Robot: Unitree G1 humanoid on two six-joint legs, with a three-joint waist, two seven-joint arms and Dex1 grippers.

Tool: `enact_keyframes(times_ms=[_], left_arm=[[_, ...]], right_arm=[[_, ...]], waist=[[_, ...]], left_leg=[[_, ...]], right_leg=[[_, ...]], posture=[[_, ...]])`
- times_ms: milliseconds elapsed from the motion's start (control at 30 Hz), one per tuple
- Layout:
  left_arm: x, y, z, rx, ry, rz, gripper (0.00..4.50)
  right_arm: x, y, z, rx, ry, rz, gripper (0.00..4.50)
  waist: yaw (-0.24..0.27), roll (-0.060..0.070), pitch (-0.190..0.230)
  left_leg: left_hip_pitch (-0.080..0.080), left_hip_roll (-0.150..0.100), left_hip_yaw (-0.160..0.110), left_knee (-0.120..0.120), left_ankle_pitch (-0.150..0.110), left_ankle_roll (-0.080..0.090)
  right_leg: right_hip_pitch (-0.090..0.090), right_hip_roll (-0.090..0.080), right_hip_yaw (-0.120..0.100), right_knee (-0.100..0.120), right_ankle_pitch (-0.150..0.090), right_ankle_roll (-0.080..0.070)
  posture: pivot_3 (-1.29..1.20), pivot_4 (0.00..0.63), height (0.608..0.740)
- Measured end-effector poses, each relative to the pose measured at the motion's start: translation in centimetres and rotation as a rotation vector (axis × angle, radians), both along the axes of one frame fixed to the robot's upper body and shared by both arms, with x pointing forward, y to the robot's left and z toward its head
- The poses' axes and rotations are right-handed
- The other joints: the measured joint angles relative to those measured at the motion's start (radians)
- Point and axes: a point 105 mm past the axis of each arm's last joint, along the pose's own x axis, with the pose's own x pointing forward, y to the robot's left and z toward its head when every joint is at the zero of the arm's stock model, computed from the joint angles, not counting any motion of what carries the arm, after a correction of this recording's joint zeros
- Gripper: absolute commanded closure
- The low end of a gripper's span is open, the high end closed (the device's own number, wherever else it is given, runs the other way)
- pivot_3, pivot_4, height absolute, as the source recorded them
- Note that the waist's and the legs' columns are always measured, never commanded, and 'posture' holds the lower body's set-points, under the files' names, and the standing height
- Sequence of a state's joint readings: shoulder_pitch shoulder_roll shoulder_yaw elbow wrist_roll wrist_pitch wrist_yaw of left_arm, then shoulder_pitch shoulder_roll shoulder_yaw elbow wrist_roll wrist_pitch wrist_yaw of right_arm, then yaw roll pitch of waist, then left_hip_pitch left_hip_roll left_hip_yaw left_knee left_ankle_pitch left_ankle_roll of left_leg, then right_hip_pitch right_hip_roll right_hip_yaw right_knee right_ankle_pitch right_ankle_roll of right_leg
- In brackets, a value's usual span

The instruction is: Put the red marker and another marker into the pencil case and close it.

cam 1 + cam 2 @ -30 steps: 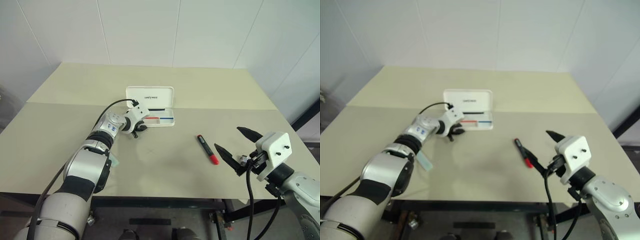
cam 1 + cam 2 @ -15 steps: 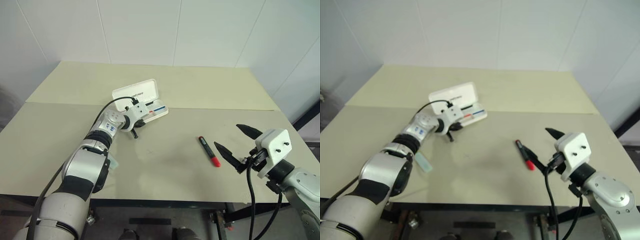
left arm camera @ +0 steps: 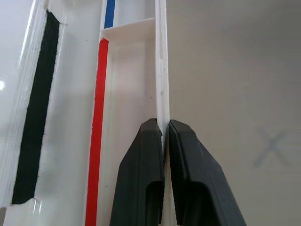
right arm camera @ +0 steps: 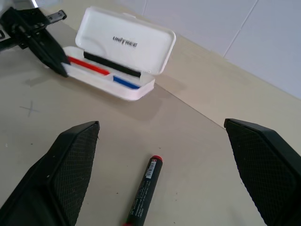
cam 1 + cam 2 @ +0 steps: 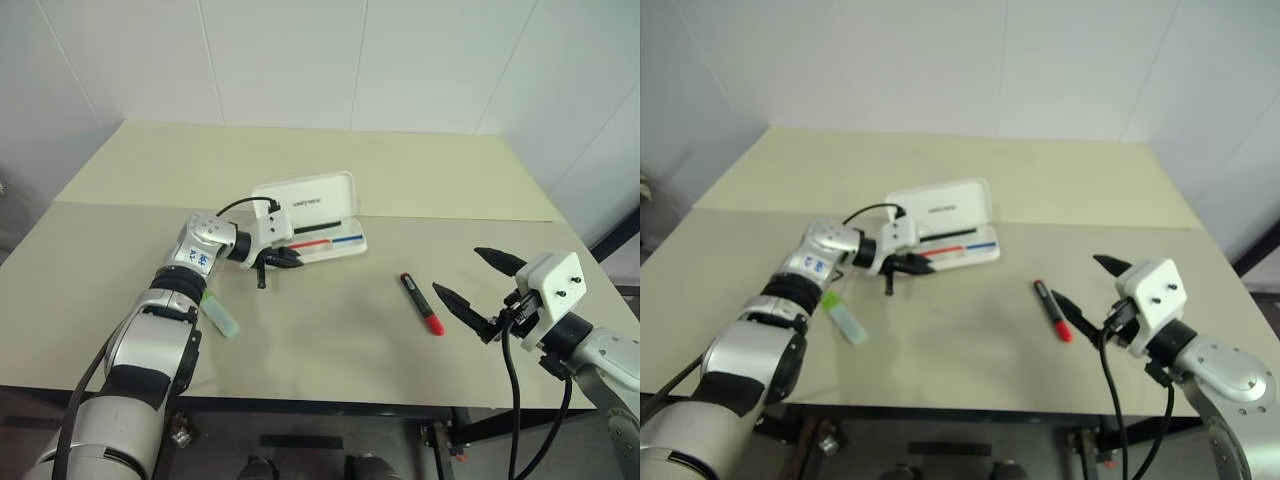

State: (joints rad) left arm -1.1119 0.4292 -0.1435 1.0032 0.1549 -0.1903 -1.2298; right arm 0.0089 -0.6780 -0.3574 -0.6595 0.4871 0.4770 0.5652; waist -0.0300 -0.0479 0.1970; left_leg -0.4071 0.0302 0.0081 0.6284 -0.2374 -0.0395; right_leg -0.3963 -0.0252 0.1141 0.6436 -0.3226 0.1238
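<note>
My left gripper (image 3: 164,136) jaws pinch the pencil case (image 5: 318,200) wall; right gripper (image 5: 478,280) gapes empty. I'd drag gently, keeping the tray flat.

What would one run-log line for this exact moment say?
left pincer: shut on pencil case front wall | right pincer: open, near red marker | green marker: on table | case: open
</note>
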Motion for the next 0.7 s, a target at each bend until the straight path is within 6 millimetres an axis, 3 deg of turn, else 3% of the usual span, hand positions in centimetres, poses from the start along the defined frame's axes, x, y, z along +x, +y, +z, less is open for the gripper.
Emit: enact_keyframes(times_ms=[167, 433, 567, 700], left_arm=[[-3.4, 0.4, -0.8, 0.034, 0.032, -0.118, 4.49], [-6.7, 1.5, -2.1, 0.134, 0.037, -0.126, 4.49], [-7.3, 1.5, -2.4, 0.141, 0.031, -0.116, 4.49], [-6.6, 1.1, -2.5, 0.126, -0.009, -0.073, 4.49]], right_arm=[[-0.3, 0.0, -0.2, -0.015, 0.022, 0.047, 0.0], [-0.4, -0.6, -0.2, -0.017, 0.03, 0.061, 0.0], [-0.2, -0.6, -0.1, -0.014, 0.026, 0.06, 0.0], [0.1, -0.6, -0.1, -0.009, 0.023, 0.066, 0.0]], waist=[[-0.003, 0.001, 0.0], [-0.002, 0.001, 0.0], [0.0, 0.001, 0.0], [0.0, 0.001, 0.0]], left_leg=[[0.001, 0.001, -0.001, 0.001, 0.0, 0.0], [0.002, 0.001, -0.001, 0.003, 0.001, 0.001], [0.002, 0.001, -0.001, 0.004, 0.001, 0.001], [0.002, 0.0, -0.001, 0.004, 0.001, 0.001]], right_leg=[[0.0, 0.0, 0.0, 0.003, 0.0, -0.001], [0.001, -0.001, 0.0, 0.005, 0.0, -0.001], [0.001, -0.001, 0.0, 0.004, 0.0, -0.001], [0.001, -0.001, 0.0, 0.004, 0.0, -0.001]], posture=[[0.0, 0.15, 0.74], [0.0, 0.15, 0.74], [0.0, 0.15, 0.74], [0.0, 0.15, 0.74]])
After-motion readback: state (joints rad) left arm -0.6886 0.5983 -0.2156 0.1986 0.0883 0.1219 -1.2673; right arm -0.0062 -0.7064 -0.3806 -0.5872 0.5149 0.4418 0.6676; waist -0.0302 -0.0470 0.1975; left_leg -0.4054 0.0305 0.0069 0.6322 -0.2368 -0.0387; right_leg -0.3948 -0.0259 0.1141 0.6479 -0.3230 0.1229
